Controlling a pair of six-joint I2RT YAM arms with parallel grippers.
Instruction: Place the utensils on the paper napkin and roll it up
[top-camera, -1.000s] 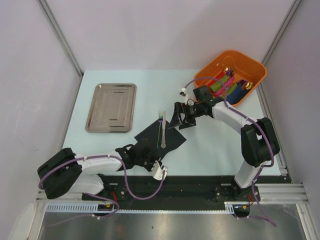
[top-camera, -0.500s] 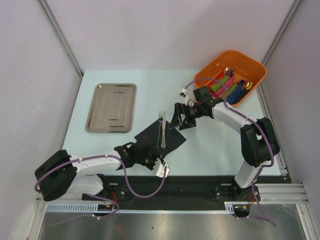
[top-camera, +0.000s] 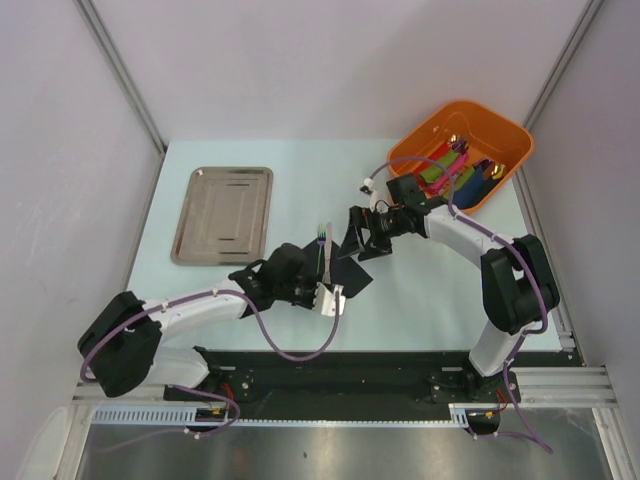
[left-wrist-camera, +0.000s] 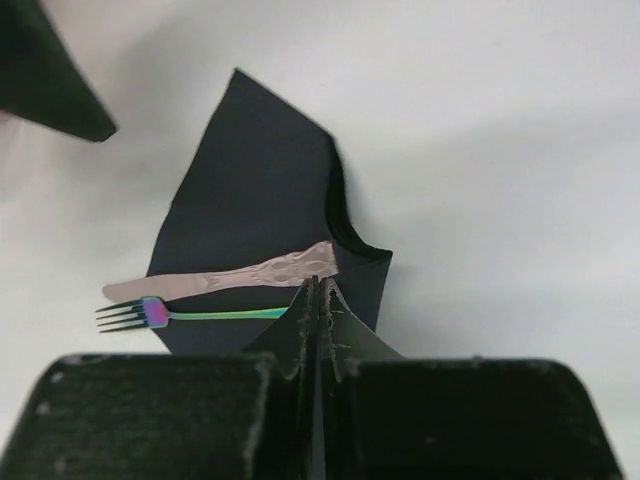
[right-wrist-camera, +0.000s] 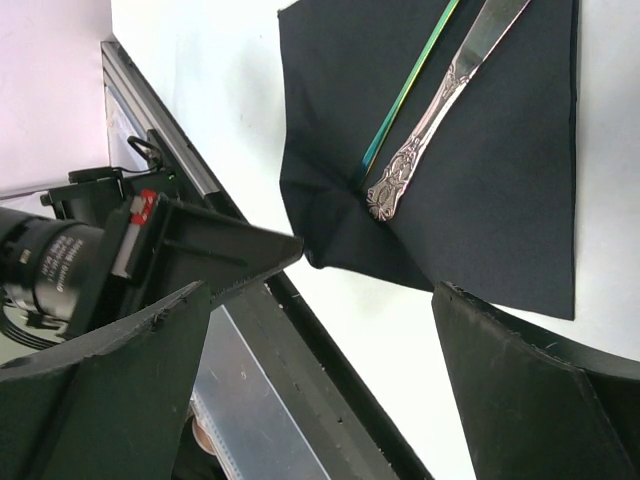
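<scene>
The black paper napkin (top-camera: 352, 272) lies on the table in front of the arms. A rainbow-sheen fork (left-wrist-camera: 190, 314) and a silver-looking knife (left-wrist-camera: 230, 278) lie side by side on it; in the top view the utensils (top-camera: 324, 250) point away from the bases. My left gripper (top-camera: 308, 283) is shut on the napkin's near corner (left-wrist-camera: 318, 300) and holds it lifted and folded in toward the utensil handles. My right gripper (top-camera: 352, 238) is open and empty, hovering at the napkin's far right edge (right-wrist-camera: 500, 180). Its fingers (right-wrist-camera: 520, 380) do not touch the napkin.
A steel tray (top-camera: 222, 213) lies at the back left. An orange bin (top-camera: 505, 135) with coloured napkin rolls (top-camera: 450, 175) stands at the back right, behind the right arm. The black base rail (right-wrist-camera: 330, 400) runs along the table's near edge.
My left gripper has moved away from the bases, carrying the napkin's near corner up and over toward the utensils. The right gripper has barely moved.
</scene>
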